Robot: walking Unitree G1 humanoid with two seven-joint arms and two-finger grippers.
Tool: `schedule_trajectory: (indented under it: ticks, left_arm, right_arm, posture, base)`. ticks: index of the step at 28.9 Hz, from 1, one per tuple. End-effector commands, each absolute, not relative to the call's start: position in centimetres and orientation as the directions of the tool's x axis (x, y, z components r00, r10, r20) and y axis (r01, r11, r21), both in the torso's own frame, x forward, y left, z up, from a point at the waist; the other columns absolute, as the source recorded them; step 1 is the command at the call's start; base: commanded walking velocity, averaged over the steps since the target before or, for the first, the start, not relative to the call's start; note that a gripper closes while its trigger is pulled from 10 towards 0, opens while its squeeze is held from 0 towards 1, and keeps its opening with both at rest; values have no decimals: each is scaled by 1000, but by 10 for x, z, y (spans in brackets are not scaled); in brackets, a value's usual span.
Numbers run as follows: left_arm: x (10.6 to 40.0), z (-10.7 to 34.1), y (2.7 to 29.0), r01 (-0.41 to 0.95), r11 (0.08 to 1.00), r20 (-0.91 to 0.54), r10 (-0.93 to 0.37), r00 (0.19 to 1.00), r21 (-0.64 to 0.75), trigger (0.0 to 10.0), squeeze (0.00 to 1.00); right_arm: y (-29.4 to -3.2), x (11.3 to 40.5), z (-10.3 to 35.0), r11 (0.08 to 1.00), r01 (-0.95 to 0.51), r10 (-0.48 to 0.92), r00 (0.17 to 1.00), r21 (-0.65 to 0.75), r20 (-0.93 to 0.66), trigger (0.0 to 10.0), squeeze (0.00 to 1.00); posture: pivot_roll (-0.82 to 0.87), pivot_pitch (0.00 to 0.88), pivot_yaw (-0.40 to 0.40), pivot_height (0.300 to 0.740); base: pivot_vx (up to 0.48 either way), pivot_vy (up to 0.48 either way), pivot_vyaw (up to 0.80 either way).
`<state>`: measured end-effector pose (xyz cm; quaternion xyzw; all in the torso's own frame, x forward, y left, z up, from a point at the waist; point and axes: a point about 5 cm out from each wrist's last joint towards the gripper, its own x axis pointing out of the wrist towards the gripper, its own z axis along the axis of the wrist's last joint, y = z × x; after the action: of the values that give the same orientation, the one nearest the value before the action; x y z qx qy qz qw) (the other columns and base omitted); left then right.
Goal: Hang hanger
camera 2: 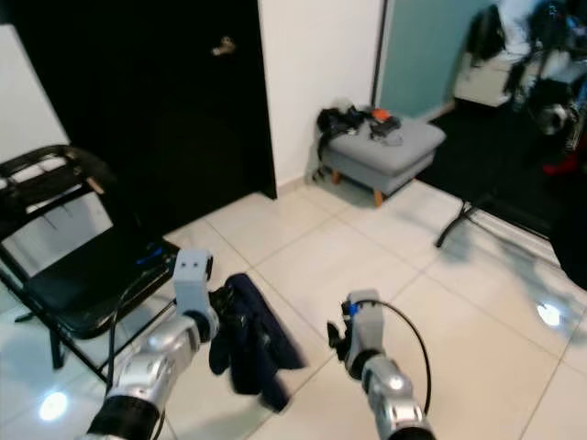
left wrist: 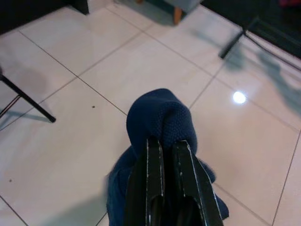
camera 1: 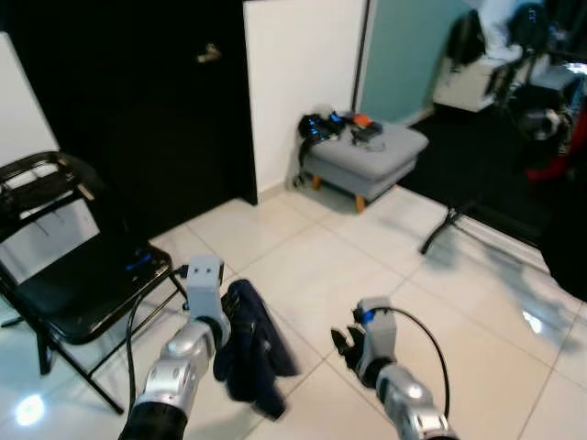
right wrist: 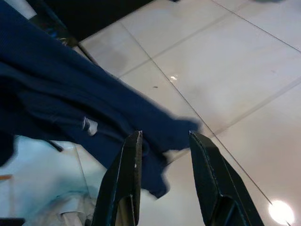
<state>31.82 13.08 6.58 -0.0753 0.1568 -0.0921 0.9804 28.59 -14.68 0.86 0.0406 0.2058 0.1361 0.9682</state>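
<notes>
Left gripper [left wrist: 167,155] pinches a dark blue knitted garment [camera 1: 252,344] above white floor tiles [camera 1: 321,266].
Right gripper [right wrist: 164,141] hovers nearby, fingers spread.

Chair [camera 1: 83,275] left, ottoman [camera 1: 367,156] ahead, garment [camera 1: 252,344] between.

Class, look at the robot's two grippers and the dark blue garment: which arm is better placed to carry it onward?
Left. The left gripper is shut on the dark blue garment, which hangs from it above the tiled floor. The right gripper is open, empty, beside the cloth.
</notes>
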Motion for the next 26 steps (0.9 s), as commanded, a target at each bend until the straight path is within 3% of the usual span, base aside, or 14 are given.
schedule_trajectory:
  ticks: [1,26]
  left_arm:
    - [320,71,125,197,967,-263,-235,936,-164,10000,0]
    - [312,69,128,221,965,-265,-252,931,-141,10000,0]
  right_arm:
    - [-150,287,10,962,-241,272,880,127,-390,10000,0]
    - [-156,280,4,969,-216,247,882,123,-401,10000,0]
  posture:
    - [45,22,64,740]
    - [46,8,77,740]
  base:
    - [0,0,-800]
    - [0,0,-800]
